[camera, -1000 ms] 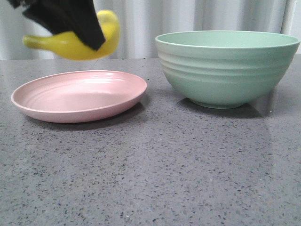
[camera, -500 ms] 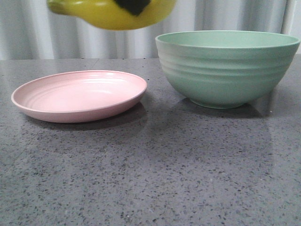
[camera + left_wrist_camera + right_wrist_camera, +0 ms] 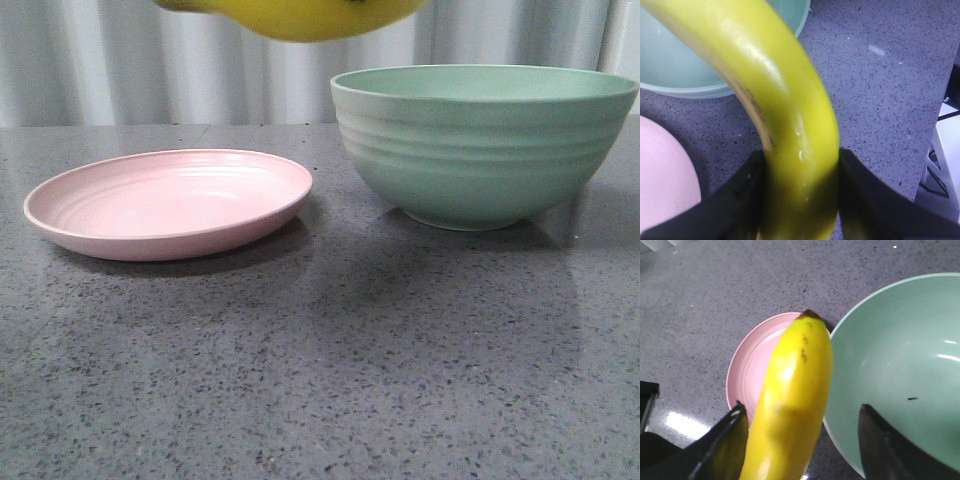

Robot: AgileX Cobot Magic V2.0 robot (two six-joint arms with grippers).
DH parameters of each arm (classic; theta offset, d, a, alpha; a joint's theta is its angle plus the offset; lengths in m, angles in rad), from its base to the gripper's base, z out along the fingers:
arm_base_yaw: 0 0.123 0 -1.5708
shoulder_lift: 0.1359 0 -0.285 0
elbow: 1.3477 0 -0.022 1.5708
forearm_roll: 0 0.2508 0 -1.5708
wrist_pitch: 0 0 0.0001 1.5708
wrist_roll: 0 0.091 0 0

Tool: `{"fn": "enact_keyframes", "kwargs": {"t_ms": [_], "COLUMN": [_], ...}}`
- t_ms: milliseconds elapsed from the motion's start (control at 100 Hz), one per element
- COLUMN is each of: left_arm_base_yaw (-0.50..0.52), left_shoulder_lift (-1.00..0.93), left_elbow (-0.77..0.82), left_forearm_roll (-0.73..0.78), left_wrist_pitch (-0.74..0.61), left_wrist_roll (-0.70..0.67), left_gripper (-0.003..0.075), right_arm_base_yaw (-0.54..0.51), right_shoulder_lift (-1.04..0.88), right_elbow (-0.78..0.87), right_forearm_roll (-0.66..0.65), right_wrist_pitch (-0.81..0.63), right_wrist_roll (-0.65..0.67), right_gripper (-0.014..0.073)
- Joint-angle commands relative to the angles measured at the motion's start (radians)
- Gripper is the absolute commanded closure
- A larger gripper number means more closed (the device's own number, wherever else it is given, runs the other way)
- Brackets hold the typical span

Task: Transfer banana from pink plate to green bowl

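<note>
The counter (image 3: 320, 380) is bare and open around the green bowl (image 3: 480, 150) at frame right and the pink plate (image 3: 170, 205) at left. The banana (image 3: 300, 18) hangs at top centre, pinched in the left gripper (image 3: 800, 200). The right gripper (image 3: 802, 440) gapes wide beside it. An early release would likely hit the bowl's rim.

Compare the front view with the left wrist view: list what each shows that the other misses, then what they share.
Only the front view shows the whole pink plate empty and the green bowl from the side, ridged outside. Only the left wrist view shows the left gripper, jaws clamped on the banana, and the bowl's inside. Both show the banana in the air, above the grey table.
</note>
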Motion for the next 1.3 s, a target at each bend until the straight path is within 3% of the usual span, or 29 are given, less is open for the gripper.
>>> {"fn": "enact_keyframes", "kwargs": {"t_ms": [0, 350, 610, 690, 780, 930, 1000, 1290], "left_arm_base_yaw": [-0.008, -0.008, -0.006, -0.006, -0.006, -0.006, -0.006, -0.006], "left_shoulder_lift": [-0.038, -0.038, -0.038, -0.038, -0.038, -0.038, -0.038, -0.081], "left_elbow": [-0.035, -0.035, -0.035, -0.035, -0.035, -0.035, -0.035, -0.059], "left_forearm_roll": [-0.047, -0.056, -0.054, -0.052, -0.052, -0.048, -0.039, 0.019], "left_wrist_pitch": [-0.064, -0.066, -0.030, -0.016, 0.004, 0.008, -0.004, -0.010], "left_wrist_roll": [0.000, 0.003, 0.003, 0.003, 0.003, -0.002, -0.008, -0.061], "left_gripper": [0.0739, 0.0739, 0.0738, 0.0730, 0.0643, 0.0326, 0.0225, 0.0204], "right_arm_base_yaw": [0.000, 0.000, 0.000, 0.000, 0.000, 0.000, 0.000, -0.089], "right_shoulder_lift": [0.003, 0.098, 0.107, 0.107, 0.107, 0.107, 0.107, 0.107], "right_elbow": [-0.037, -0.037, -0.037, -0.037, -0.037, -0.037, -0.037, -0.057], "right_forearm_roll": [0.084, 0.140, 0.140, 0.138, 0.131, 0.109, 0.104, 0.056], "right_wrist_pitch": [-0.058, -0.103, -0.110, -0.110, -0.110, -0.110, -0.110, -0.173], "right_wrist_roll": [-0.044, -0.076, -0.078, -0.078, -0.078, -0.078, -0.078, -0.078], "right_gripper": [0.0195, 0.0225, 0.0623, 0.0673, 0.0673, 0.0673, 0.0673, 0.0673]}}
